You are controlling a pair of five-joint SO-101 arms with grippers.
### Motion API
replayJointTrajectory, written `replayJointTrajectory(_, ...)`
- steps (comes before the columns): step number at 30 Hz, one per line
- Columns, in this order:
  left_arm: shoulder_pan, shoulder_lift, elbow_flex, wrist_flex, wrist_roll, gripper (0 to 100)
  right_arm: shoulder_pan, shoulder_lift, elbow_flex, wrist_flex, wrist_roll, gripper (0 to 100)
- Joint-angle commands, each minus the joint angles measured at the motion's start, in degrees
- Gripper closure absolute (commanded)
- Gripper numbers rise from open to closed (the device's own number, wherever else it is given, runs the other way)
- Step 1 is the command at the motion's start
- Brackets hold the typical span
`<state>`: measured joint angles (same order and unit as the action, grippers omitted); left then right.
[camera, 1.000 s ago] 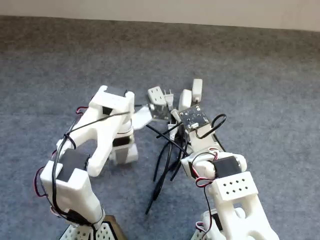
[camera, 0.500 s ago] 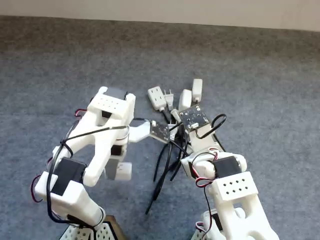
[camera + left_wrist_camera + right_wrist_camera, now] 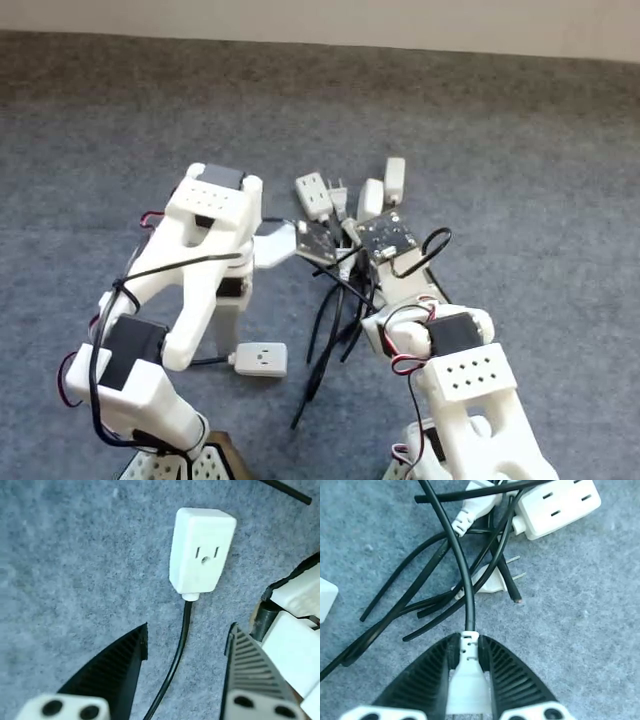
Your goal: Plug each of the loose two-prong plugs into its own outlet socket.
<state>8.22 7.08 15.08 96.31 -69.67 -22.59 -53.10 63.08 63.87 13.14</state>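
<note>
High view: single socket [image 3: 260, 358] lies flat on grey carpet [image 3: 520, 150] beside my left arm; multi-outlet block [image 3: 314, 196] farther out, between both arms.

Left wrist view: left gripper [image 3: 188, 630] wide open, holding nothing; single socket just beyond fingertips, face up.

Right wrist view: right gripper [image 3: 468, 640] clamped on white plug [image 3: 467, 680]; loose plug [image 3: 492, 582] among black cords [image 3: 435, 555] ahead.

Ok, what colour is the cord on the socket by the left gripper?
Black cord, white socket; left wrist view shows it best.
</note>
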Motion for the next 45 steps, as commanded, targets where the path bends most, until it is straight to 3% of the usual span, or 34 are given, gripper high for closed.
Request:
replayJointTrajectory(1,-1.80,-2.51,-0.04,-4.48,3.60,74,-0.40,-1.54,-0.22,-0.48,0.70,99.2)
replayJointTrajectory(8,6.29,-3.12,18.33,-26.55,12.40,74,-0.22,-1.80,-0.22,-0.48,0.70,99.2)
replayJointTrajectory(15,5.41,-3.12,22.02,-35.60,13.89,74,-0.31,-1.45,-0.22,-0.57,0.70,99.2)
replayJointTrajectory(33,-4.62,3.12,8.13,-38.24,14.24,74,-0.40,-1.45,-0.22,-0.48,0.70,99.2)
replayJointTrajectory(45,-1.01,-24.22,9.54,-16.09,14.68,74,-0.40,-1.36,-0.13,-0.66,0.70,99.2)
